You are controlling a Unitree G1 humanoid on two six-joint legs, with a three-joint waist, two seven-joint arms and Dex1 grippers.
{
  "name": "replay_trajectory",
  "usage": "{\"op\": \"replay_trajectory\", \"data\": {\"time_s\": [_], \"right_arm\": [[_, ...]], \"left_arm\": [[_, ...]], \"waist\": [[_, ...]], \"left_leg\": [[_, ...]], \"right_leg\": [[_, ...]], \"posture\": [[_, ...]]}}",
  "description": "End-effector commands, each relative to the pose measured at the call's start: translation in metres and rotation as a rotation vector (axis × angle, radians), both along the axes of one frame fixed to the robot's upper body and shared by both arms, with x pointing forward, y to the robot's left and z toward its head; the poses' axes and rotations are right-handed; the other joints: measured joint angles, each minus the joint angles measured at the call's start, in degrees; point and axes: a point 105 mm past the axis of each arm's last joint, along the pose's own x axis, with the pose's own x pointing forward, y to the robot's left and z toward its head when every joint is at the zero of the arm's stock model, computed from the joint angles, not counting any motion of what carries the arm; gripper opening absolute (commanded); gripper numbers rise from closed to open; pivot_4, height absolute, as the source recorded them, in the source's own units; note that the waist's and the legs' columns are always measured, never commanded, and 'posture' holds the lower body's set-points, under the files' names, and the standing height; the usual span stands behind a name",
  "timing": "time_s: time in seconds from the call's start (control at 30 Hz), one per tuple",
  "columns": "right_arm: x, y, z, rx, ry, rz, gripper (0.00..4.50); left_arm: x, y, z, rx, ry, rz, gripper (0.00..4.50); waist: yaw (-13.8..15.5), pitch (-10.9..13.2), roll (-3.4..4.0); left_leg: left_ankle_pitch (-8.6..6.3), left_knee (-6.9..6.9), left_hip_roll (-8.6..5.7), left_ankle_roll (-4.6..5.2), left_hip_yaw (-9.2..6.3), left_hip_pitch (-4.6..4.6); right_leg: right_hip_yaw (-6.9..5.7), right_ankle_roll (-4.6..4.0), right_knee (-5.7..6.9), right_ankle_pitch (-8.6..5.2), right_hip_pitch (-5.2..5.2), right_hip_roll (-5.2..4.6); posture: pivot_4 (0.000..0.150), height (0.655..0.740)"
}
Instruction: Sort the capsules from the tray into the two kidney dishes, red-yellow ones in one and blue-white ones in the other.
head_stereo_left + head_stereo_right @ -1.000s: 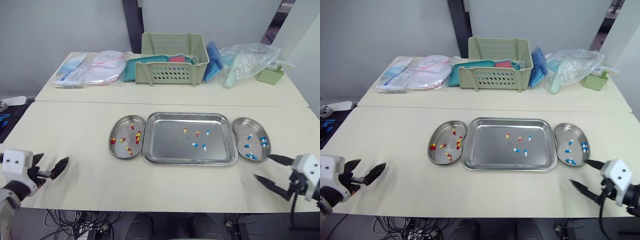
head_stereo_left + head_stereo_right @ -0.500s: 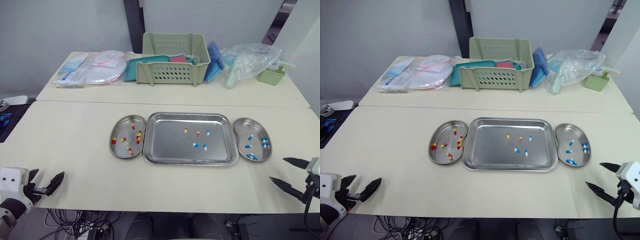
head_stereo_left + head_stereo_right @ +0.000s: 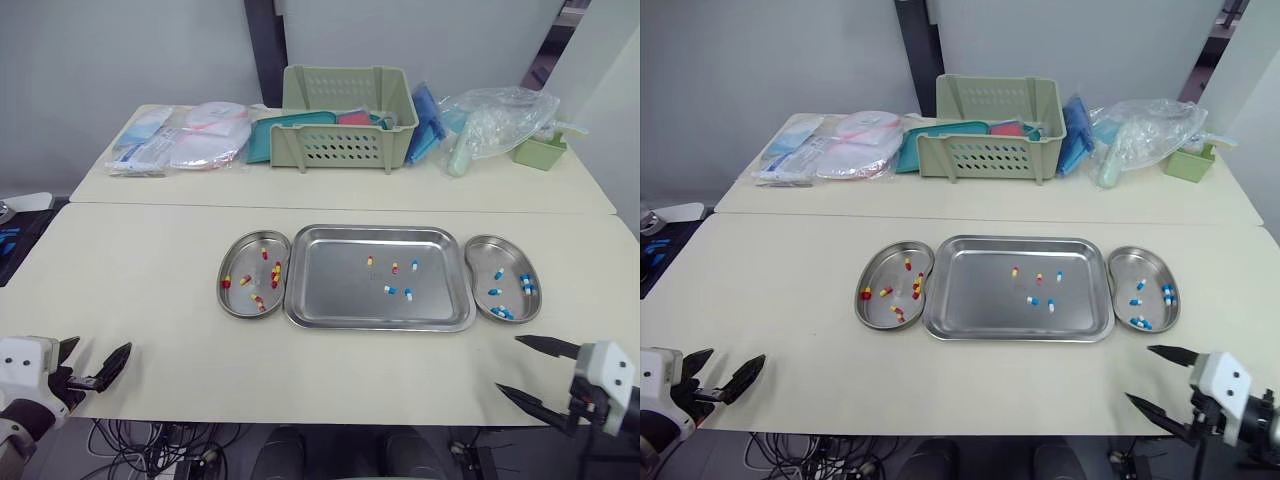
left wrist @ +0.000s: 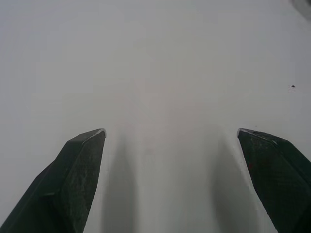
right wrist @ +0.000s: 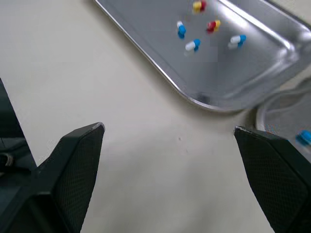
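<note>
A steel tray (image 3: 340, 300) lies mid-table with two red-yellow capsules (image 3: 370, 261) and three blue-white capsules (image 3: 390, 290) in it. The left kidney dish (image 3: 236, 300) holds several red-yellow capsules. The right kidney dish (image 3: 508, 265) holds several blue-white ones. My left gripper (image 3: 92, 367) hangs open at the table's near left edge, empty. My right gripper (image 3: 522, 367) stands open at the near right edge, just in front of the right dish, empty. In the right wrist view the tray (image 5: 228, 87) and its capsules (image 5: 193, 45) lie ahead of the fingers.
On the back table stand a green perforated basket (image 3: 348, 120), packaged supplies (image 3: 180, 140) at the left, a clear plastic bag (image 3: 495, 120) and a small green box (image 3: 540, 152) at the right. Bare tabletop (image 3: 130, 270) stretches left of the dishes.
My right gripper has moved left and slightly nearer, toward the front of the right dish. The left gripper has moved nearer and slightly down. Capsules lie as before.
</note>
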Motion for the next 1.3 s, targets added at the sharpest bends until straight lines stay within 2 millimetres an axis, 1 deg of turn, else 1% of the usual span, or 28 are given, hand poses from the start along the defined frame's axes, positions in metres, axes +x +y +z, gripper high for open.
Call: {"op": "replay_trajectory", "data": {"time_s": [0.03, 0.17, 0.3, 0.4, 0.43, 0.57, 0.7, 0.73, 0.77, 0.83, 0.97, 1.1, 1.13, 1.17, 1.2, 1.27, 1.3], "right_arm": [[0.009, 0.016, 0.008, 0.035, -0.072, 0.009, 4.5], [0.015, 0.024, 0.005, 0.054, -0.094, 0.0, 4.5], [0.018, 0.026, 0.003, 0.065, -0.122, -0.027, 4.5], [0.019, 0.026, 0.003, 0.065, -0.13, -0.034, 4.5], [0.019, 0.026, 0.003, 0.065, -0.135, -0.037, 4.5], [0.019, 0.024, 0.001, 0.057, -0.16, -0.057, 4.5], [0.016, 0.027, -0.001, 0.063, -0.159, -0.059, 4.5], [0.015, 0.028, -0.002, 0.066, -0.159, -0.059, 4.5], [0.015, 0.029, -0.002, 0.07, -0.16, -0.062, 4.5], [0.014, 0.031, -0.001, 0.076, -0.161, -0.064, 4.5], [0.014, 0.034, -0.001, 0.084, -0.162, -0.07, 4.5], [0.015, 0.036, -0.001, 0.092, -0.16, -0.074, 4.5], [0.015, 0.037, 0.0, 0.092, -0.16, -0.074, 4.5], [0.015, 0.037, 0.0, 0.093, -0.16, -0.074, 4.5], [0.015, 0.038, 0.0, 0.093, -0.159, -0.073, 4.5], [0.016, 0.039, 0.001, 0.096, -0.159, -0.073, 4.5], [0.016, 0.04, 0.001, 0.101, -0.158, -0.077, 4.5]], "left_arm": [[-0.002, -0.003, 0.015, 0.027, -0.045, -0.001, 4.49], [-0.004, -0.009, 0.018, 0.042, -0.039, -0.038, 4.49], [-0.004, -0.017, 0.023, 0.066, -0.037, -0.112, 4.49], [0.0, -0.033, 0.03, 0.06, -0.054, -0.206, 4.49], [0.002, -0.04, 0.032, 0.039, -0.057, -0.239, 4.49], [0.018, -0.1, 0.048, -0.042, -0.089, -0.481, 4.49], [0.034, -0.152, 0.064, -0.108, -0.146, -0.654, 4.49], [0.036, -0.17, 0.068, -0.125, -0.145, -0.722, 4.49], [0.039, -0.185, 0.071, -0.137, -0.151, -0.762, 4.49], [0.046, -0.201, 0.071, -0.136, -0.135, -0.785, 4.49], [0.067, -0.228, 0.071, -0.146, -0.134, -0.776, 4.49], [0.082, -0.249, 0.067, -0.157, -0.125, -0.778, 4.49], [0.084, -0.253, 0.066, -0.157, -0.121, -0.78, 4.12], [0.086, -0.259, 0.064, -0.162, -0.113, -0.782, 3.97], [0.09, -0.265, 0.06, -0.153, -0.102, -0.787, 3.67], [0.098, -0.277, 0.057, -0.161, -0.086, -0.784, 2.99], [0.103, -0.282, 0.058, -0.164, -0.087, -0.782, 2.99]], "waist": [[0.1, 0.0, -0.03], [0.1, 0.0, -0.07], [0.1, 0.0, -0.07], [0.1, -0.1, -0.1], [0.1, -0.1, -0.1], [0.2, -0.1, -0.09], [0.2, -0.1, -0.06], [0.2, -0.1, -0.05], [0.2, -0.1, -0.05], [0.2, -0.1, -0.04], [-0.1, -0.1, 0.11], [0.1, -0.1, 0.11], [0.1, -0.1, 0.11], [0.1, -0.1, 0.11], [0.1, -0.1, 0.12], [0.2, -0.1, 0.12], [0.2, -0.1, 0.1]], "left_leg": [[0.0, 0.0, -0.01, 0.0, 0.0, 0.0], [0.0, 0.0, -0.02, 0.0, -0.01, -0.01], [0.0, 0.0, -0.02, 0.0, -0.02, -0.01], [0.0, 0.01, -0.02, 0.0, -0.01, -0.01], [0.0, 0.01, -0.02, 0.0, -0.01, -0.01], [0.0, 0.01, -0.02, 0.0, -0.01, -0.01], [0.0, 0.01, -0.02, 0.0, -0.02, 0.0], [0.0, 0.02, -0.02, 0.0, -0.02, 0.0], [0.0, 0.02, -0.03, 0.0, -0.02, -0.01], [0.0, 0.03, -0.03, 0.0, -0.03, 0.0], [0.0, 0.02, -0.03, 0.0, -0.02, 0.03], [0.0, 0.04, -0.05, 0.0, -0.03, 0.01], [0.0, 0.04, -0.05, 0.0, -0.03, 0.0], [0.0, 0.04, -0.05, 0.0, -0.03, 0.01], [0.0, 0.04, -0.05, 0.0, -0.03, 0.0], [0.0, 0.05, -0.07, 0.0, -0.04, 0.0], [0.0, 0.07, -0.09, 0.0, -0.03, 0.0]], "right_leg": [[0.0, 0.0, 0.0, 0.0, 0.0, -0.01], [-0.01, 0.0, 0.0, 0.0, 0.0, -0.01], [-0.02, 0.0, -0.01, 0.0, 0.0, 0.0], [-0.01, 0.0, -0.01, 0.0, 0.0, -0.01], [-0.01, 0.0, -0.01, 0.0, 0.0, -0.01], [-0.01, 0.0, -0.01, 0.0, 0.01, -0.01], [-0.02, -0.01, 0.0, 0.0, 0.03, 0.0], [-0.01, -0.01, 0.0, 0.0, 0.03, 0.0], [-0.01, -0.01, 0.01, 0.0, 0.03, -0.01], [-0.02, -0.01, 0.01, 0.0, 0.03, 0.0], [0.01, -0.01, 0.03, 0.0, 0.02, 0.02], [0.0, 0.0, 0.02, 0.0, 0.03, 0.02], [0.0, 0.0, 0.02, 0.0, 0.03, 0.02], [0.0, -0.01, 0.02, 0.0, 0.03, 0.02], [0.0, 0.0, 0.02, 0.0, 0.03, 0.02], [0.0, 0.0, 0.02, 0.0, 0.03, 0.01], [-0.01, 0.0, 0.02, 0.0, 0.05, 0.0]], "posture": [[0.15, 0.739], [0.15, 0.739], [0.15, 0.739], [0.15, 0.739], [0.15, 0.739], [0.15, 0.739], [0.15, 0.739], [0.15, 0.739], [0.15, 0.739], [0.15, 0.739], [0.15, 0.739], [0.15, 0.739], [0.15, 0.739], [0.15, 0.739], [0.15, 0.739], [0.15, 0.739], [0.15, 0.739]]}}
